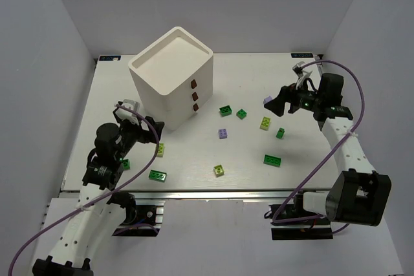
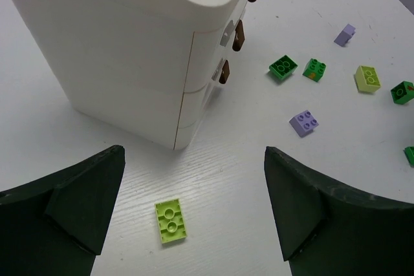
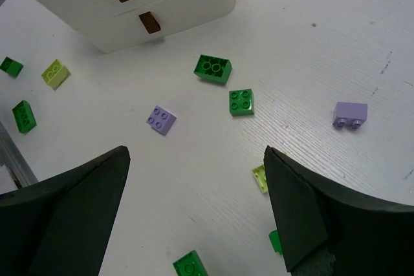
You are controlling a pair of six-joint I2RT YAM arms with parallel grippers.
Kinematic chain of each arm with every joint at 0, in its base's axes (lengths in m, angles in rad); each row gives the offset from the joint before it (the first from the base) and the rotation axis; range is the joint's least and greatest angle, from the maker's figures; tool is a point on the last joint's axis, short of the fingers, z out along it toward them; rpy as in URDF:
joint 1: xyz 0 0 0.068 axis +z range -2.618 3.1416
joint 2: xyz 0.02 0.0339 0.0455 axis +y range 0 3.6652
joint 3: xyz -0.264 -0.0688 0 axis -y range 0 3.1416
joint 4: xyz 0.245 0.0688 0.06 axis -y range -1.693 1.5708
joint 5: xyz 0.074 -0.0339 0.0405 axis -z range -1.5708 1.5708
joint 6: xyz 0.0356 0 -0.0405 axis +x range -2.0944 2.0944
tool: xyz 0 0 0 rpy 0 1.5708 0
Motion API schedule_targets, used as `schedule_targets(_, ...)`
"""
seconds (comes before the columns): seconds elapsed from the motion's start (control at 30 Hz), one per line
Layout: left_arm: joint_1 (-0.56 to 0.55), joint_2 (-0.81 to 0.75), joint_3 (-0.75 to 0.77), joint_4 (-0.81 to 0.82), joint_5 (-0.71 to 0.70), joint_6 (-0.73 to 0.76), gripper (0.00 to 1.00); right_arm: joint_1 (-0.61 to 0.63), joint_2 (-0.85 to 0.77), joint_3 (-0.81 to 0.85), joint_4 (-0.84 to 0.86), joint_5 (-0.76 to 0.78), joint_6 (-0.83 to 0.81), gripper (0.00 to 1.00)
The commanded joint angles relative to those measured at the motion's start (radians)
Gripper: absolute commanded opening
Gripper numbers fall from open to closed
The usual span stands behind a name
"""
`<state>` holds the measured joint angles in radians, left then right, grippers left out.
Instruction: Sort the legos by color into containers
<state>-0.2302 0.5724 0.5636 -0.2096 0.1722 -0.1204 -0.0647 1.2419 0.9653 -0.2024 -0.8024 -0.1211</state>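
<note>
The white cabinet point(image 1: 171, 75) stands at the back left, its three drawers shut, red-brown handles point(image 1: 194, 97) facing right. Several legos lie scattered on the table: dark green point(image 1: 225, 110), pale purple point(image 1: 223, 134), yellow-green point(image 1: 265, 123). My left gripper point(image 1: 145, 130) is open and empty, hovering over a yellow-green brick point(image 2: 171, 222) that lies between its fingers in the left wrist view, just in front of the cabinet point(image 2: 129, 43). My right gripper point(image 1: 281, 103) is open and empty above the table, next to a purple brick point(image 3: 350, 114); a yellow-green brick point(image 3: 260, 178) is partly hidden by its right finger.
More bricks lie near the front edge: dark green point(image 1: 158, 175), dark green point(image 1: 125, 164), yellow-green point(image 1: 219, 170), dark green point(image 1: 272, 159). White walls enclose the table on three sides. A purple cable runs along each arm.
</note>
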Motion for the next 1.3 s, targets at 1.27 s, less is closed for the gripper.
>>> schedule_targets(1.27,0.003,0.081,0.021,-0.016,-0.016,0.010,0.98,0.514,0.519,0.565,0.084,0.220,0.107,0.68)
